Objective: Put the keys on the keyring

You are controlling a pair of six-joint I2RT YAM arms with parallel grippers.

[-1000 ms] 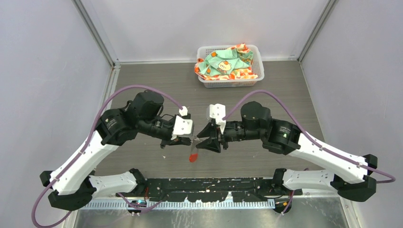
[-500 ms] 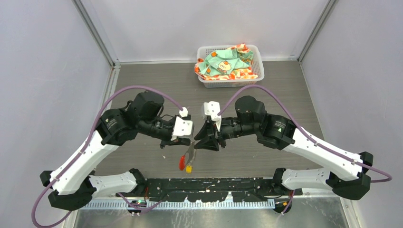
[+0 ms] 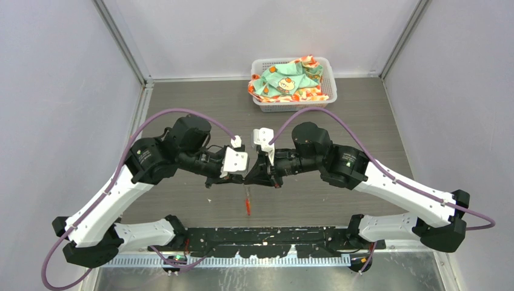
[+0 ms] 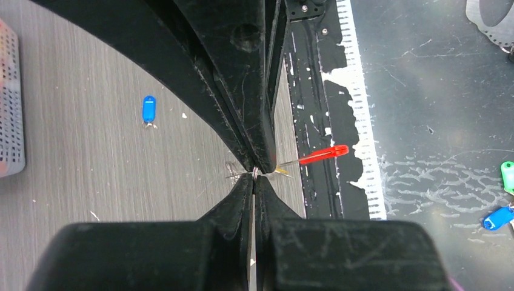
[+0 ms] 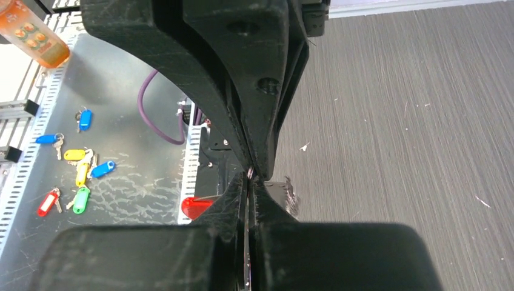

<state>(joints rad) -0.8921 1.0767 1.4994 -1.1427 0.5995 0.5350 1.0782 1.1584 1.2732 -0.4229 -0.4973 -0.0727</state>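
My left gripper (image 3: 242, 177) and right gripper (image 3: 250, 177) meet tip to tip above the table's near middle. Both are shut on the thin grey keyring (image 4: 255, 173), of which only a sliver shows between the tips in the left wrist view and, as the keyring (image 5: 250, 174), in the right wrist view. Its red tag (image 3: 246, 204) hangs below the tips, also seen as the red tag (image 4: 324, 153) and the red tag (image 5: 197, 207). A yellow sliver (image 4: 282, 171) of one key's tag shows beside the ring. The blue-tagged key (image 4: 149, 110) lies flat on the table, apart from both grippers.
A white basket (image 3: 261, 105) of patterned cloth stands at the back of the table. On the lower metal shelf in front lie several spare tagged keys (image 5: 76, 156) and an orange bottle (image 5: 35, 35). The black rail (image 3: 273, 233) runs along the near edge.
My right gripper has moved left to the left gripper's tips and shut. The red tag swung and now hangs straight down. The yellow tag, seen beside it earlier, is mostly hidden.
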